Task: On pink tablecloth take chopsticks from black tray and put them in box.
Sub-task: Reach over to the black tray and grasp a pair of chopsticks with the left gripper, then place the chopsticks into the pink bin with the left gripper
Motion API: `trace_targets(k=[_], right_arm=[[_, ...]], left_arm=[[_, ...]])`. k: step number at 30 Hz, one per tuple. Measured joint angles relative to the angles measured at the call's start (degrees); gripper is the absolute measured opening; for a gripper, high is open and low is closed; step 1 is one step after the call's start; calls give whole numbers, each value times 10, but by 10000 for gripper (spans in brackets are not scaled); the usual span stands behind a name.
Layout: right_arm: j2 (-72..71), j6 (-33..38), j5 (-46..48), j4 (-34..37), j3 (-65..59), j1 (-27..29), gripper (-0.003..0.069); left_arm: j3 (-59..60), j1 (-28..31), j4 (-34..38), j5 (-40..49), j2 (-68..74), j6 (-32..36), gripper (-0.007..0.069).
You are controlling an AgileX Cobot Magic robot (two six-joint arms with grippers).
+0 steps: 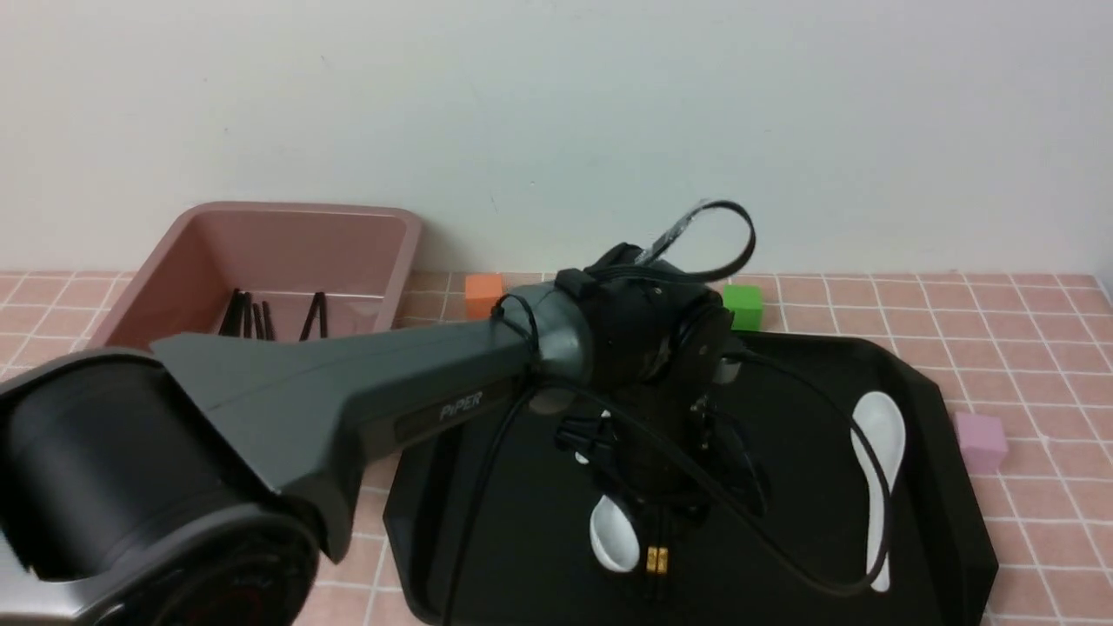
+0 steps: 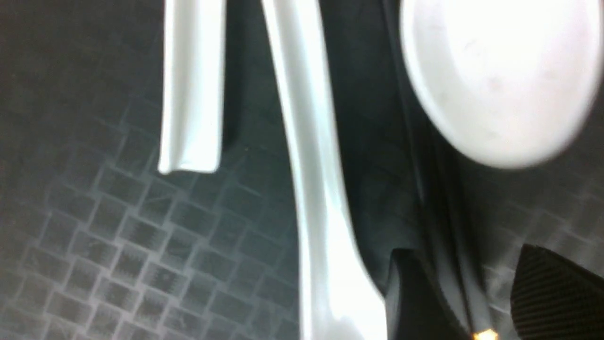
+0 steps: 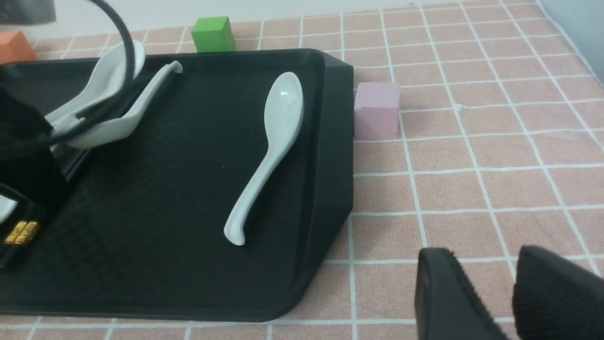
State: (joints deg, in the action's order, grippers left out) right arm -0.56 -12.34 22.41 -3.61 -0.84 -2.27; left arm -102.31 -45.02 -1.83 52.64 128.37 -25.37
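Note:
A pair of black chopsticks (image 1: pixel 656 561) with gold bands (image 3: pixel 19 232) lies on the black tray (image 1: pixel 922 522), on the pink tablecloth (image 1: pixel 1026 330). My left gripper (image 1: pixel 656 509) points down over them. In the left wrist view its fingers (image 2: pixel 410 293) stand apart, open, and the chopsticks (image 2: pixel 448 226) run between them on the tray floor (image 2: pixel 118 226). My right gripper (image 3: pixel 481 257) is open over bare tablecloth (image 3: pixel 472 179) beside the tray (image 3: pixel 155 198), holding nothing. The box (image 1: pixel 287 239) stands at the back left with several black chopsticks (image 1: pixel 252 317) inside.
White spoons lie on the tray: one (image 1: pixel 878 435) at the right, another (image 1: pixel 613 530) touching the chopsticks beside the left gripper. An orange cube (image 1: pixel 483 294) and a green cube (image 1: pixel 742 306) sit behind the tray, and a pink cube (image 1: pixel 981 439) at its right edge.

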Motion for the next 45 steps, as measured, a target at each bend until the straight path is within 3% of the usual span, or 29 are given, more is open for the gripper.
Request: trace_targets(k=[10, 18, 27, 35, 42, 45], right_arm=[[0, 0, 0, 0, 0, 0, 239], [0, 0, 0, 0, 0, 0, 240], [0, 0, 0, 0, 0, 0, 240], [0, 0, 0, 0, 0, 0, 240], [0, 0, 0, 0, 0, 0, 240], [0, 0, 0, 0, 0, 0, 240]], left_arm=[[-4, 0, -4, -1, 10, 0, 296], [-6, 0, -10, 8, 11, -10, 115], [-1, -2, -1, 20, -6, -27, 119], [45, -7, -6, 32, -153, -4, 119], [135, 90, -28, 29, -251, -1, 119], [172, 183, -44, 29, -266, 0, 119]])
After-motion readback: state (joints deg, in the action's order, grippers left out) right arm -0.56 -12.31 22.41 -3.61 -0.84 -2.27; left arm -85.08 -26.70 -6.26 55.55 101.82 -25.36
